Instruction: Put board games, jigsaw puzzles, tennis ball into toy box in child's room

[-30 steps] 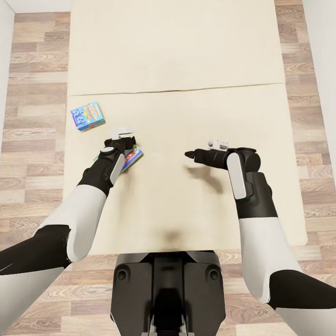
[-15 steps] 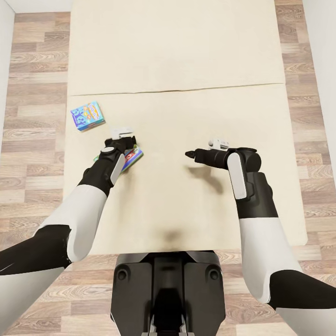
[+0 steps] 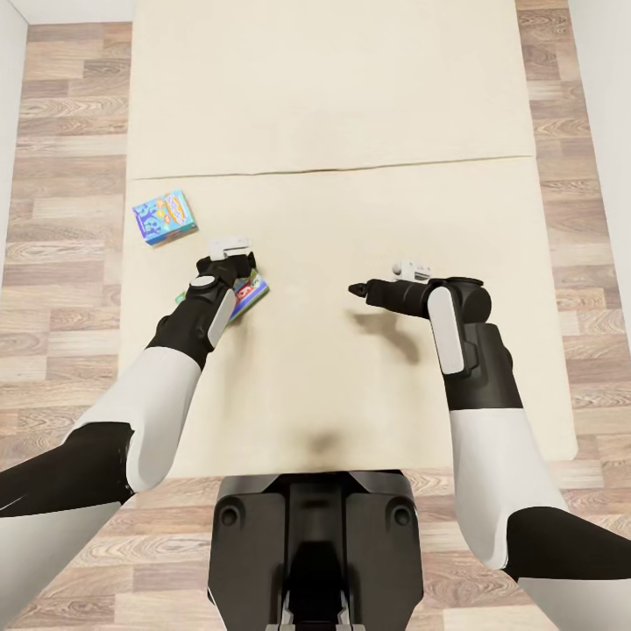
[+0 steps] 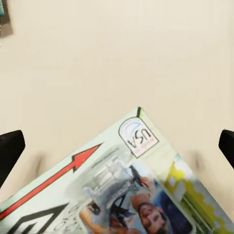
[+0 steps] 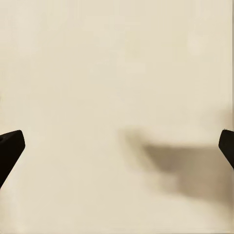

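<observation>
Two board games on the bed (image 3: 350, 114): the blue one (image 3: 163, 216) sits further off, the other (image 4: 122, 185) lies cornerwise right under the left end effector (image 3: 230, 259), spread open. Right end effector (image 3: 358, 288) open too, well apart.

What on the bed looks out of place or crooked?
Nothing is damaged or spilled. Two game boxes lie askew on the bed: the light blue one near its edge, the other under the open left claw.
</observation>
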`<state>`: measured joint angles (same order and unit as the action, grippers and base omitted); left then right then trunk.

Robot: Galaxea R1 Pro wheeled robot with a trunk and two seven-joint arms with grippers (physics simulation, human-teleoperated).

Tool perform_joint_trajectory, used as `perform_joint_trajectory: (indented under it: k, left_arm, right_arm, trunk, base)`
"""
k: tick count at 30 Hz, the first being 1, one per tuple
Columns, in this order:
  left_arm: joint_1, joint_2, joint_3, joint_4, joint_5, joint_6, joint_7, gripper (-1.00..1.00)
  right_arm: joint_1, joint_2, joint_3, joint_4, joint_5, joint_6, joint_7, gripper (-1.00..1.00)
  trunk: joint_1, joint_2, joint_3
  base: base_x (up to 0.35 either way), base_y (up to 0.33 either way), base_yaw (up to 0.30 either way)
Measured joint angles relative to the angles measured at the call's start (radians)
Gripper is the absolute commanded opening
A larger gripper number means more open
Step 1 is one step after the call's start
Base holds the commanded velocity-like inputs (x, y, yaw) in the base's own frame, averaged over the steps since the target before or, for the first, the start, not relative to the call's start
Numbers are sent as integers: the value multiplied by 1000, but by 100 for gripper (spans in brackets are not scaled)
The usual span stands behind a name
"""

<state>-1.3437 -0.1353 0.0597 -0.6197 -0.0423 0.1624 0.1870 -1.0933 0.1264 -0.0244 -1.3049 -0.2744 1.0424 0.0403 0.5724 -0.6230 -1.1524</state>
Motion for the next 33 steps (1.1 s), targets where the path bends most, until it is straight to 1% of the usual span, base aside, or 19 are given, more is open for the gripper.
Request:
perform_joint_trajectory:
  k: [9,26,33]
  left_arm:
    - [0,-1,1,0,-1,-1,0,100]
    - [0,-3,1,0,-2,-1,0,100]
    - [0,-5,1,0,-2,-1,-1,100]
  right_arm:
    - [0,0,-1,0,0,0,0,100]
    - [0,0,1,0,0,0,0,100]
    - [0,0,2,0,0,0,0,100]
  trunk:
    - [0,0,0]
    - [0,0,0]
    - [0,0,0]
  base:
    - [-92,0,0]
    - [-8,0,0]
    - [-85,0,0]
